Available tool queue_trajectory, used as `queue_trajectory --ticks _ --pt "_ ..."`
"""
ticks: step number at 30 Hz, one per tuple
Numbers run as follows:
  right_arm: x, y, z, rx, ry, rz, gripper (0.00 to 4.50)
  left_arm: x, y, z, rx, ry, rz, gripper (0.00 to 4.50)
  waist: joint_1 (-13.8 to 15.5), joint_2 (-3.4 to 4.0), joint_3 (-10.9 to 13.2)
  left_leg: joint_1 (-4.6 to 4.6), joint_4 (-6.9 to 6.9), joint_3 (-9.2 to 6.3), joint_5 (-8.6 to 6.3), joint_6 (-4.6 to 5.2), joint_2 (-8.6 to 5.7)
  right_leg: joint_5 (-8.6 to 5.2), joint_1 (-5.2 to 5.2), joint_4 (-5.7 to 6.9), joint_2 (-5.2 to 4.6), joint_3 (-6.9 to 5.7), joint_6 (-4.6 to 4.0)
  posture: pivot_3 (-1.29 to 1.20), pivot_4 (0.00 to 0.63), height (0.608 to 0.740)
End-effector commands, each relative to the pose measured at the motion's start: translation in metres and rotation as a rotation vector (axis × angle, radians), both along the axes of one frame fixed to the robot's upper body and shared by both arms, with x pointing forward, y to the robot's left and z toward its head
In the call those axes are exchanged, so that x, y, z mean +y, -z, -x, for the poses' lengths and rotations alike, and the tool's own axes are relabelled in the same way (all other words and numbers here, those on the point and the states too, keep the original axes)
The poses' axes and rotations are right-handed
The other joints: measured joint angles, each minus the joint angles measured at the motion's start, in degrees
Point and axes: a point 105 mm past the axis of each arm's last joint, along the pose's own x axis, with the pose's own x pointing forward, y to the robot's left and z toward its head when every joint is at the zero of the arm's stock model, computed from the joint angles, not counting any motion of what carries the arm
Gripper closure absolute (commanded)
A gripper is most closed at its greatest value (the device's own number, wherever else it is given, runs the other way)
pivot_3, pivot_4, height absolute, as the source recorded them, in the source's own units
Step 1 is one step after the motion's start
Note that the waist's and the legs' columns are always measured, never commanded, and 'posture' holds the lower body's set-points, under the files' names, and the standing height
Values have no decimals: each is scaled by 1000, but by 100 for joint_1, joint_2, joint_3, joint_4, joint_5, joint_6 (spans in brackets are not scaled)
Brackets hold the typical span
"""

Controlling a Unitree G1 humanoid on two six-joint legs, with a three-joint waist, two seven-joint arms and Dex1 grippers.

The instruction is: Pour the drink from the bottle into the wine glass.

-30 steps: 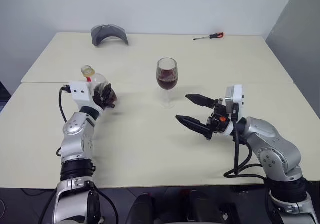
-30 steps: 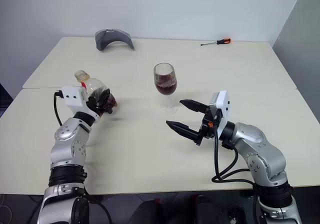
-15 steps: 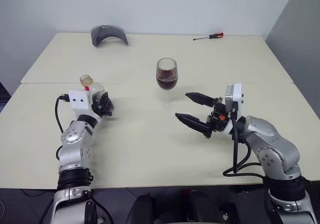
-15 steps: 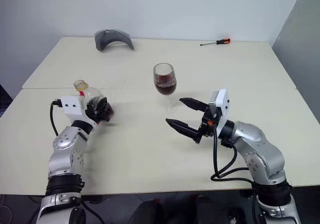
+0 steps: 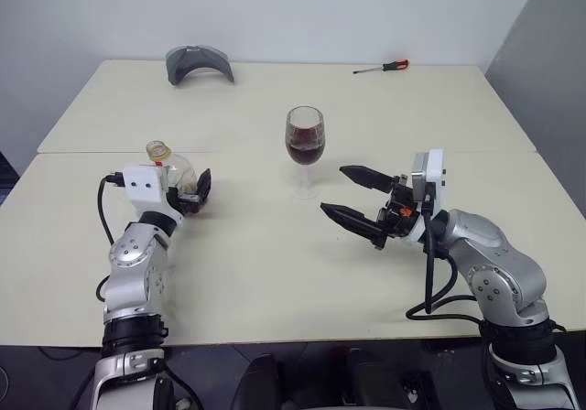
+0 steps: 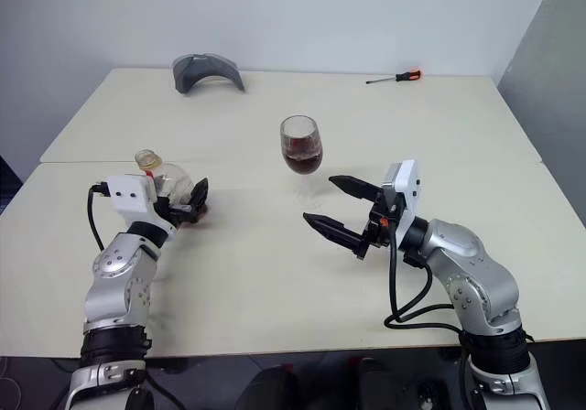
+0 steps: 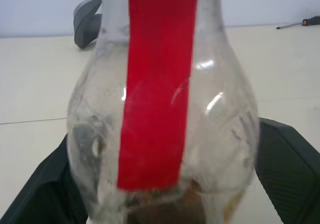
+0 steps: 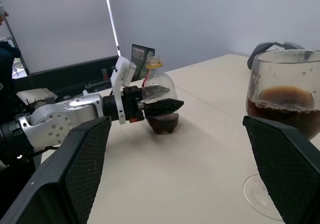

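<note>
the bottle carries no print i can read, just a plain red strip running down its neck and belly, with no letters on it. its mouth looks yellowish at the top. it stands upright on the bench, on the left side of the near half, with a little of the drink dark brown at its bottom. my left tool has its fingers spread wide on either side of the bottle, and in my left wrist view a black finger stands off from the plastic.

the wine glass stands upright near the middle of the bench, just on the near side of the seam between the two tops, its bowl about half full of the same dark liquid. my right tool hangs just right of and nearer than the glass, fingers wide apart, holding nothing and not touching the stem.

between bottle and glass the bench top is bare, and so is the broad near strip in front of both arms. at the far edge lie a grey curved piece to the left and a screwdriver with a red handle to the right, both well apart from my tools.
</note>
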Motion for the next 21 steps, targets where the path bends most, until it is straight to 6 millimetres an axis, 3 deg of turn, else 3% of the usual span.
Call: queue_trajectory --ticks 1,7,13,21 --pt "0 -6 5 -47 -6 1 0 5 -10 17 -29 -10 17 18 0 0 0 3 -3 0 0 0 0 0 0 0 0 0 0 0 150 740" --pt "-6 3 9 -22 -1 24 0 6 -3 51 27 -25 35 18 4 0 0 20 -10 -1 -6 10 2 -1 21 -9 0 0 -1 0 150 740" --pt "-24 20 18 22 52 84 0 -16 3 93 94 33 23 18 30 2 -1 51 -21 -12 -16 25 2 -1 81 -63 1 -7 -1 0 150 740" --pt "-62 41 -9 29 538 144 0 -47 10 103 154 13 69 18 128 11 -19 53 -21 -13 -16 26 1 -1 85 -65 4 -5 -1 0 150 740"
